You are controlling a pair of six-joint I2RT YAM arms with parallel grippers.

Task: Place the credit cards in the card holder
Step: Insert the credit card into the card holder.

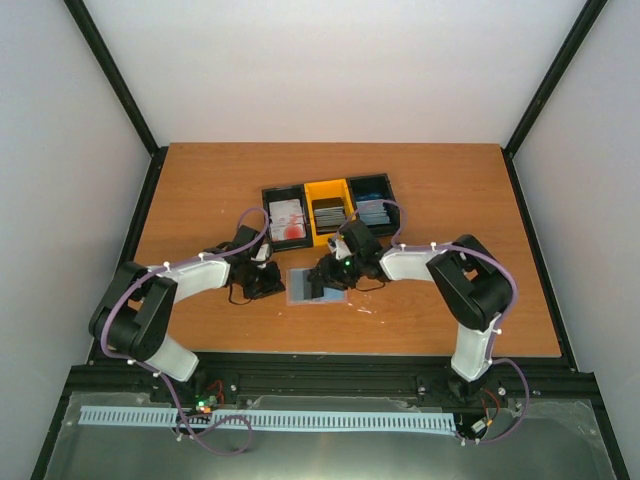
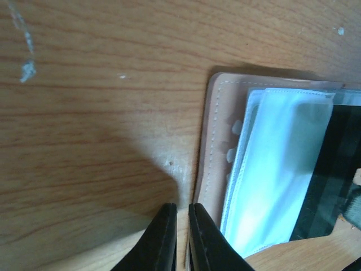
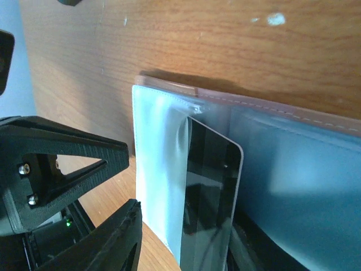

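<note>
The card holder [image 1: 303,283] lies open on the table between my two grippers, tan cover down and clear sleeves [image 2: 282,169] up. A dark grey credit card [image 3: 211,192] sits partway inside a sleeve, one rounded corner sticking out. My right gripper [image 3: 186,254] is open around it; the near finger [image 3: 113,243] stands clear of the card. My left gripper [image 2: 181,226] is shut at the holder's left edge, and the tan cover [image 2: 211,141] runs into the slit between its fingers. More credit cards lie in the bins behind.
Three bins stand in a row behind the holder. A black one [image 1: 286,222] holds white cards with red blotches, a yellow one [image 1: 329,212] dark cards, and another black one [image 1: 372,205] blue cards. Both arms reach in from the near edge.
</note>
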